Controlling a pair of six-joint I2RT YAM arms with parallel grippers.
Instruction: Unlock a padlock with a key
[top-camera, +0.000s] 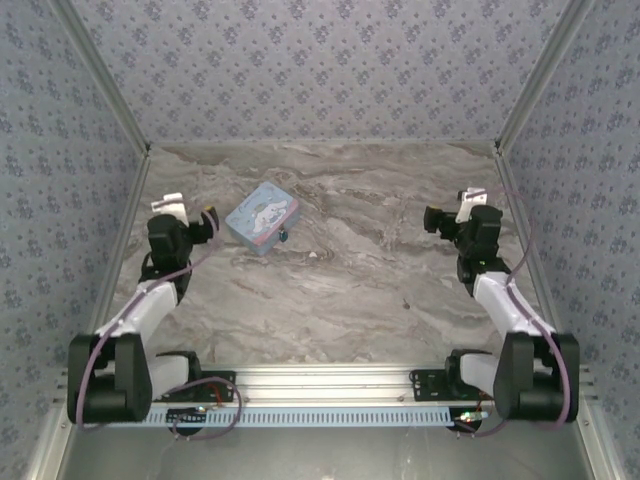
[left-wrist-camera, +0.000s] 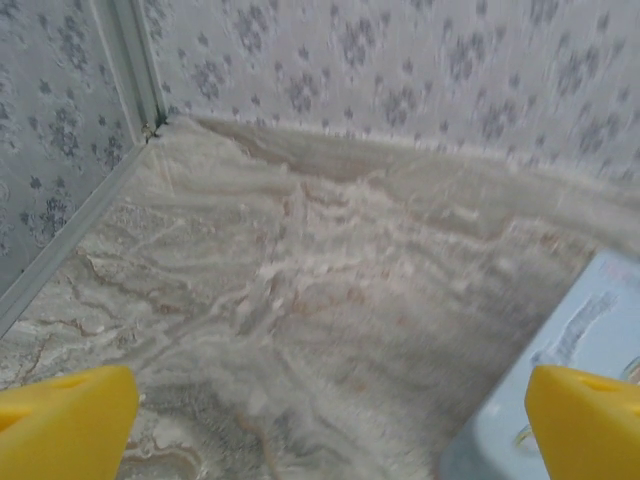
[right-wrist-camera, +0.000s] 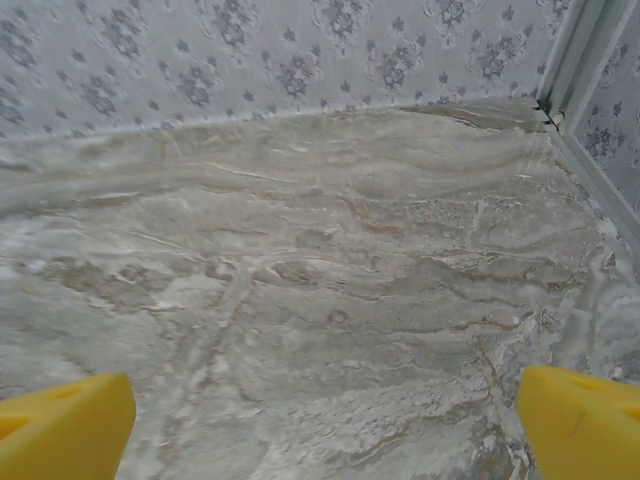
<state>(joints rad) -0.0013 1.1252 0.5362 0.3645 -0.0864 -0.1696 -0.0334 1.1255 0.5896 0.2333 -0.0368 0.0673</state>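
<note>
Yellow fingertips (left-wrist-camera: 65, 420) of the left end effector (left-wrist-camera: 325, 428) stand spread wide with nothing between them. The light-blue tin (left-wrist-camera: 560, 340) lies just beside one of them. On the other arm, the right end effector (right-wrist-camera: 325, 425) is spread just as wide over bare counter (right-wrist-camera: 300, 250), toward the right edge. From above, the tin sits in the counter's far-left part, and the teal padlock (top-camera: 283, 237) touches the tin's near-right side.
</note>
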